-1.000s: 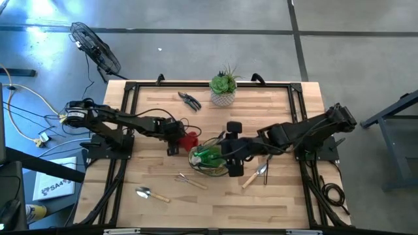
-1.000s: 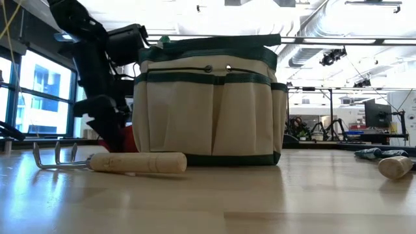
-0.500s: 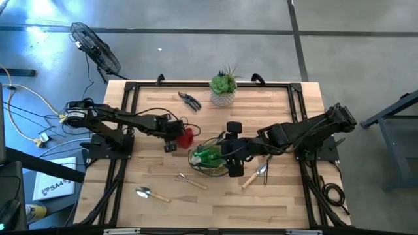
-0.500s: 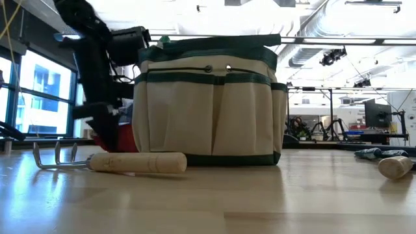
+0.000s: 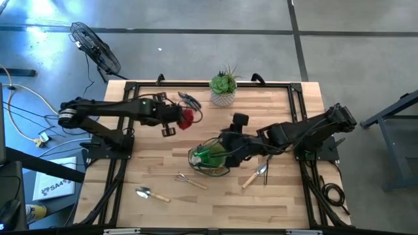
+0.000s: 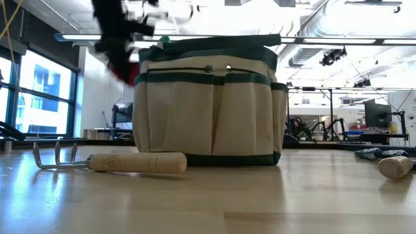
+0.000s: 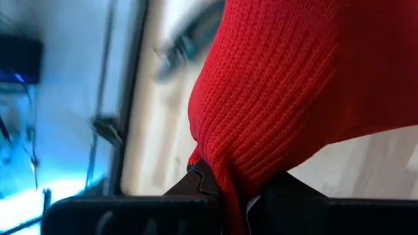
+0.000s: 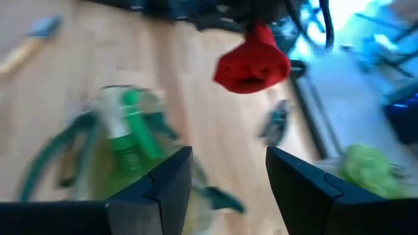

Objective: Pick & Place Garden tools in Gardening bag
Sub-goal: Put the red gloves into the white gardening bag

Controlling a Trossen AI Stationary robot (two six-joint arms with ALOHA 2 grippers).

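Observation:
A red knitted item [image 5: 187, 118] hangs in the air over the table's far left part, with my left gripper [image 5: 177, 117] shut on it. In the low view it shows blurred [image 6: 125, 67] at the upper left of the gardening bag [image 6: 208, 104]. The tan, green-trimmed bag [image 5: 210, 158] stands at mid-table with a green item [image 5: 208, 155] inside. My right gripper [image 8: 228, 176] is open beside the bag's right rim, fingers empty. Other garden tools lie on the table: pruning shears [image 5: 189, 99], a hand rake [image 5: 190, 180] and two trowels [image 5: 151, 194] [image 5: 255, 174]. My left gripper pinches a bunched fold of the red knit [image 7: 225, 179] between its two fingers. The arm reaches in from the table's left. The rest of the cloth bulges out past the fingertips and hangs clear of the table [image 8: 252, 62].
A green succulent in a white pot [image 5: 223, 89] stands at the far edge, right of the shears. The rake [image 6: 110, 161] lies just in front of the bag. A fan [image 5: 96, 47] stands on the floor beyond the far left corner.
My left gripper has shut on the red item beside the bag's left side, lifted it clear of the table and carried it up and toward the far edge. My right gripper has shifted a little beside the bag and stayed open.

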